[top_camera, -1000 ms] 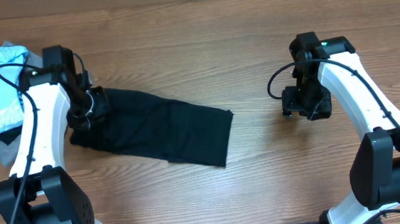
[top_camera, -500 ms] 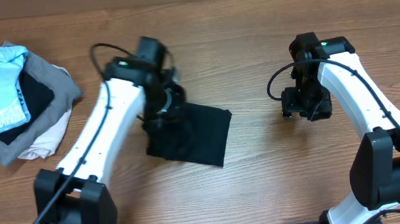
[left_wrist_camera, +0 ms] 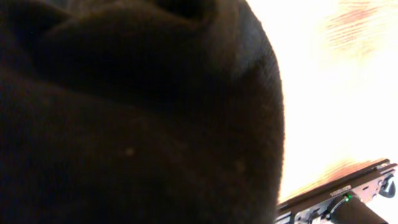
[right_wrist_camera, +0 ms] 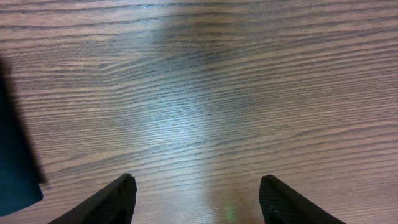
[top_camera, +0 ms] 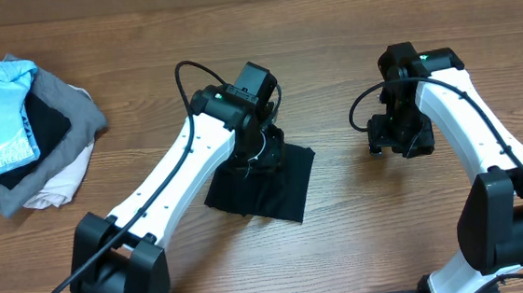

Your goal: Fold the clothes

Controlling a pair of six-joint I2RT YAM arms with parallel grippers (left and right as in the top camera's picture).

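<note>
Two arms show in the overhead: the black T-shirt point(top_camera: 270, 194) lies mid-table, the left gripper point(top_camera: 264, 151) is raised over its top edge, and the right gripper point(top_camera: 400, 143) is off to the side over bare table point(top_camera: 363, 251). The left wrist cam is mostly black fabric, so can't tell how its jaws stand. On the right wrist cam the fingers point(right_wrist_camera: 118, 196) are spread wide above the wood, with the shirt's edge at far left.

We see a wooden table point(top_camera: 327, 29). A black shirt point(top_camera: 265, 193) lies on it, and well to the shirt's left sits a pile point(top_camera: 59, 125) of blue, grey and white garments.
</note>
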